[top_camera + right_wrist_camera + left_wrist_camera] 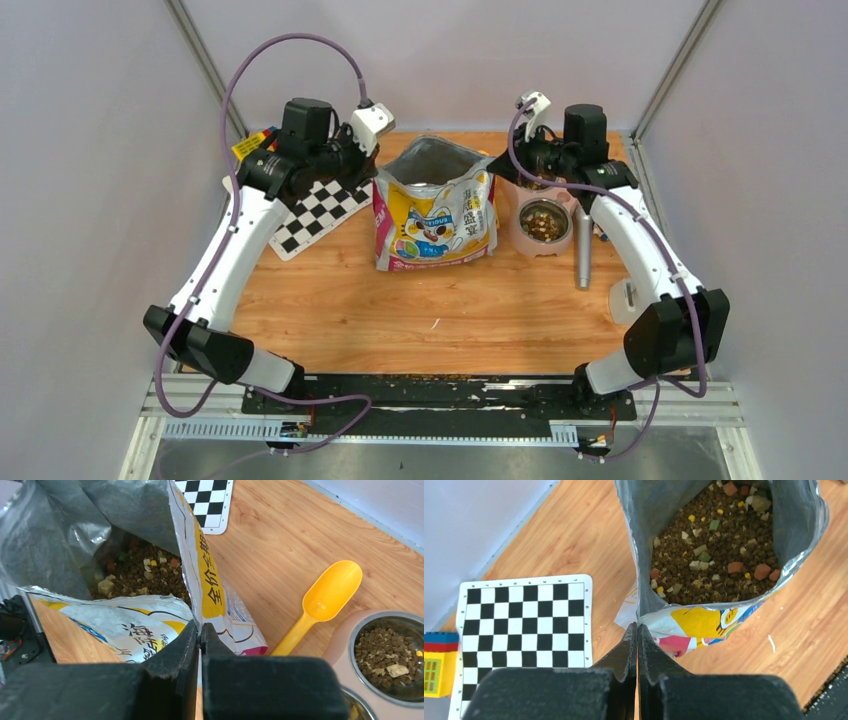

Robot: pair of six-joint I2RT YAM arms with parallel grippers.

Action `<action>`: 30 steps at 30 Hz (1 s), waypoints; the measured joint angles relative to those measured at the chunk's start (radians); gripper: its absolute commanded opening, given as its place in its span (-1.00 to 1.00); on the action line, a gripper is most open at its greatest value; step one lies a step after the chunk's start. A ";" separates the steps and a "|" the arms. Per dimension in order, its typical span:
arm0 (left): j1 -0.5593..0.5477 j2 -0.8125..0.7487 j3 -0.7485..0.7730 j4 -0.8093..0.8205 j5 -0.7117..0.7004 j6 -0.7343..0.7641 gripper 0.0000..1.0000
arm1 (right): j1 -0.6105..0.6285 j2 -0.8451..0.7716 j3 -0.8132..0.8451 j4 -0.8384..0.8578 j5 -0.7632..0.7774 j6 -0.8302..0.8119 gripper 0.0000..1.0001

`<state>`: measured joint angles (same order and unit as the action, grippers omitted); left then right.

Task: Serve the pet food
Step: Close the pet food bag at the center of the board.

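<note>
On the counter (400, 310) the open bag (435, 215) is stood upright. Its left rim is pinched in the closed left jaws and its right seam in the closed right jaws. The bowl (336, 652) right of the right jaws is seen filled, with the scoop (327, 597) beside it. Pet food (719, 555) is heaped in the bag just ahead of both jaws. Both pinches should be held level so that nothing is tipped out.

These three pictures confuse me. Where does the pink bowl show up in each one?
Top view: the bowl sits right of the middle, toward the far side of the table.
Left wrist view: not in it.
Right wrist view: the bowl is in the bottom right corner, partly cut off.
Shared landmark: the checkerboard shows in all three.
</note>
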<state>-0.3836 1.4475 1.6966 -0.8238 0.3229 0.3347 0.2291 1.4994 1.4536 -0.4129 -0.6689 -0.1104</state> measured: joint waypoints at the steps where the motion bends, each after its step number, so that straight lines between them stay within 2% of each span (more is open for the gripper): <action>1: 0.000 -0.004 0.001 -0.011 0.009 0.000 -1.00 | -0.008 -0.007 -0.001 -0.005 -0.012 0.010 -1.00; 4: 0.000 -0.020 0.001 -0.024 0.018 0.004 -1.00 | -0.033 -0.029 -0.019 0.005 -0.047 0.040 -1.00; 14: 0.011 -0.201 0.012 0.115 -0.049 0.019 -1.00 | -0.142 -0.039 -0.094 0.109 -0.193 0.145 -1.00; 15: 0.012 -0.211 0.005 0.124 -0.049 0.019 -0.94 | -0.144 -0.039 -0.103 0.127 -0.206 0.153 -1.00; 16: 0.013 -0.222 -0.012 0.135 -0.044 0.018 -0.67 | -0.146 -0.039 -0.114 0.151 -0.219 0.163 -1.00; 17: 0.014 -0.229 -0.031 0.142 -0.039 0.014 -0.51 | -0.146 -0.039 -0.116 0.157 -0.222 0.166 -1.00; 18: 0.015 -0.234 -0.056 0.151 -0.029 0.012 -0.16 | -0.146 -0.039 -0.120 0.167 -0.224 0.169 -1.00; 20: 0.017 -0.238 -0.114 0.167 -0.003 0.009 0.19 | -0.146 -0.042 -0.134 0.193 -0.226 0.169 -1.00; 23: 0.018 -0.231 -0.231 0.190 0.038 -0.014 0.32 | -0.147 -0.047 -0.150 0.214 -0.229 0.166 -1.00; 25: 0.018 -0.216 -0.300 0.204 0.058 -0.023 0.33 | -0.148 -0.050 -0.161 0.224 -0.232 0.161 -0.99; 30: 0.018 -0.193 -0.393 0.240 0.115 -0.035 0.31 | -0.148 -0.060 -0.180 0.243 -0.243 0.145 -0.79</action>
<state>-0.3653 1.2541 1.3041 -0.5838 0.4381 0.3000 0.0814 1.4395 1.2739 -0.1696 -0.9119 0.0349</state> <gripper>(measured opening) 0.661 0.066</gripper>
